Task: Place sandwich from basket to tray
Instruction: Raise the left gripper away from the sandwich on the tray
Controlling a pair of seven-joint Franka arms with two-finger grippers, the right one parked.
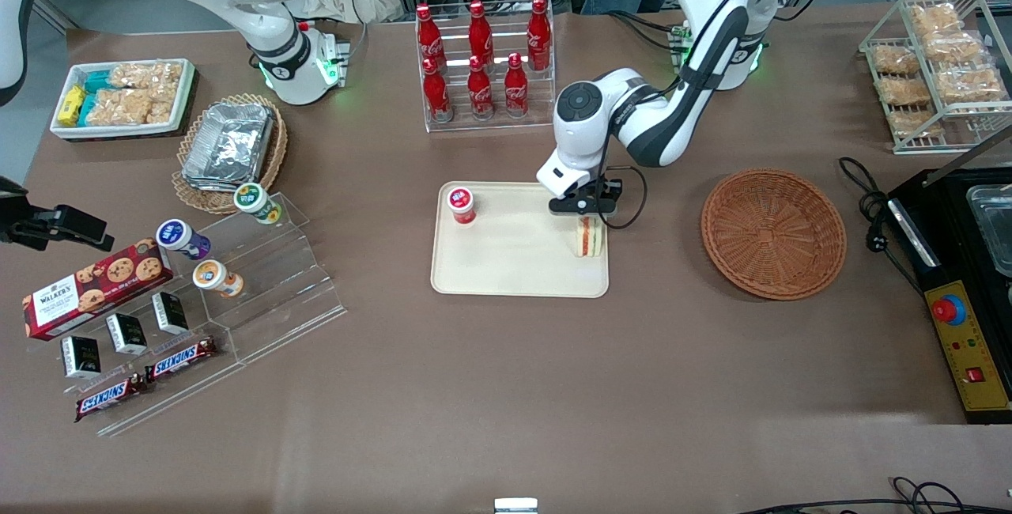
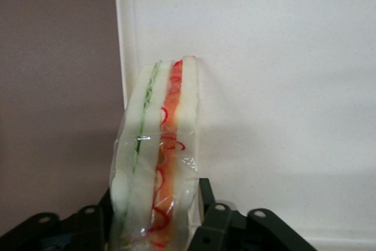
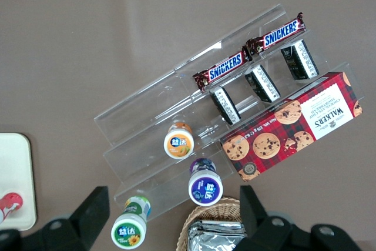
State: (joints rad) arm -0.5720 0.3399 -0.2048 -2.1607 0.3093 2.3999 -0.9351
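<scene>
The sandwich (image 1: 589, 239), a plastic-wrapped wedge with orange-red and white layers, stands upright on the cream tray (image 1: 514, 269), close to the tray's edge nearest the basket. My left gripper (image 1: 587, 217) is straight above it and opening around the sandwich. In the left wrist view the sandwich (image 2: 158, 145) sits between the black fingers (image 2: 207, 204) of the gripper (image 2: 155, 227), over the tray (image 2: 264, 57) near its rim. The round reddish-brown wicker basket (image 1: 773, 232) lies beside the tray toward the working arm's end and holds nothing.
A red-capped cup (image 1: 462, 205) stands on the tray's corner toward the parked arm. A rack of cola bottles (image 1: 484, 63) is farther from the camera. A black appliance (image 1: 961, 277) sits past the basket. A clear stepped shelf (image 1: 237, 261) with cups and snacks lies toward the parked arm's end.
</scene>
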